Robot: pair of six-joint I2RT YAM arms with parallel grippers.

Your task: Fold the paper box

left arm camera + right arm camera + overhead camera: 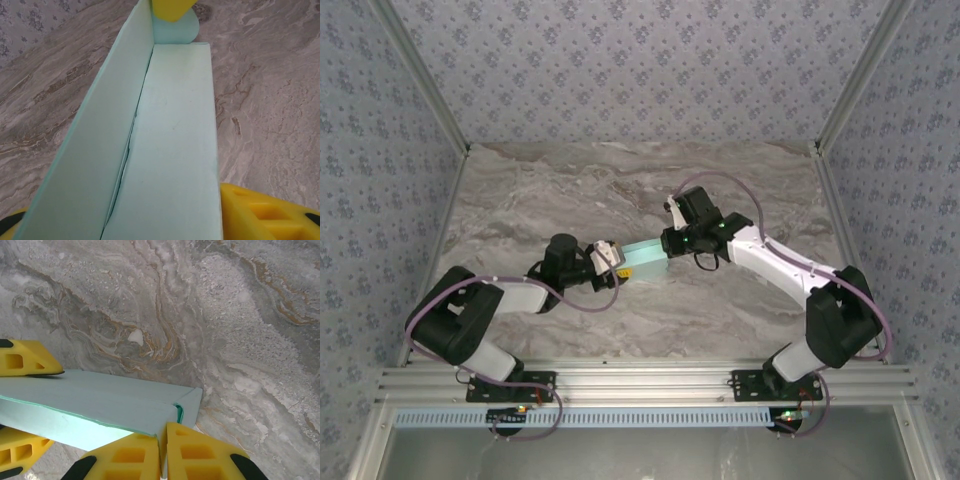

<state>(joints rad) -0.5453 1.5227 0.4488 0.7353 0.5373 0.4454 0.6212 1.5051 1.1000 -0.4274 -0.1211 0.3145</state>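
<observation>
The box (pixel 642 256) is held up above the table (pixel 750 180) near its middle, spanning the gap between the two arms. One long wall is raised along its side, and a rounded flap (pixel 175 32) stands at the end farthest from the left wrist. The right gripper (pixel 164 435) is pinched together on the card at that end, with a thin edge caught between its yellow fingers. The left gripper (pixel 611 258) straddles the other end with a finger on each side. From these views we cannot tell whether it truly clamps the card or only brackets it. The risks, as we judge them, come from two arms sharing one flimsy piece. If either pulls or twists out of step, the card may buckle away from its creases. It could also tear along the seam where wall meets floor, which gapes a little in the left wrist view. If the left hold is loose, the box could swivel about the right pinch and a fold would land crooked. If the right pinch slips, the flap may spring open. Around the box we see bare marbled table, with papered walls (pixel 620 60) well apart. Nothing lies in the way except the grippers themselves, which sit nose to nose and block each other's reach to the flaps.
</observation>
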